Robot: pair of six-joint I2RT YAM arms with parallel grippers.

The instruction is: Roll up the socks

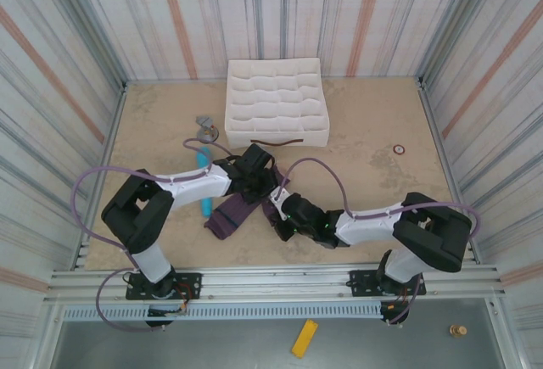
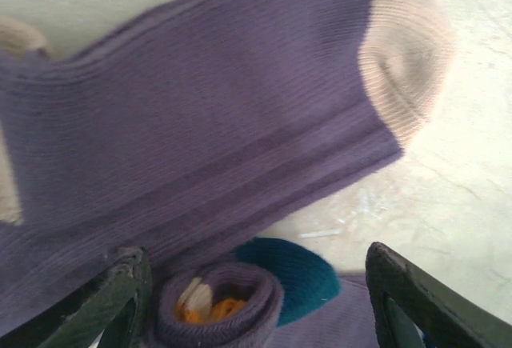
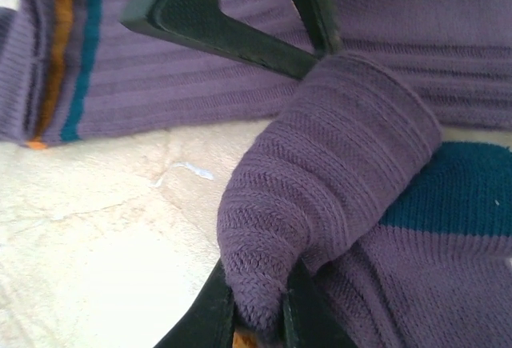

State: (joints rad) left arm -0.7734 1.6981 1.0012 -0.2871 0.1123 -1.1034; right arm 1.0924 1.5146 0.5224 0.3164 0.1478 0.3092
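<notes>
In the left wrist view a purple sock (image 2: 200,132) with a tan toe lies flat across the table. Below it, a second purple sock with a dark teal toe (image 2: 300,272) is partly rolled, and the roll (image 2: 220,308) shows orange inside. My left gripper (image 2: 256,284) is open and straddles that roll. My right gripper (image 3: 260,300) is shut on the purple roll (image 3: 328,172). The orange and teal cuff stripes (image 3: 60,60) lie at the left. From above, both grippers (image 1: 254,172) (image 1: 284,209) meet over the socks (image 1: 231,215).
A white padded organiser tray (image 1: 276,102) stands at the back centre with a dark strap (image 1: 276,142) in front of it. A light blue cylinder (image 1: 204,187) lies left of the socks. A grey metal piece (image 1: 204,123) and a small ring (image 1: 398,149) sit farther off.
</notes>
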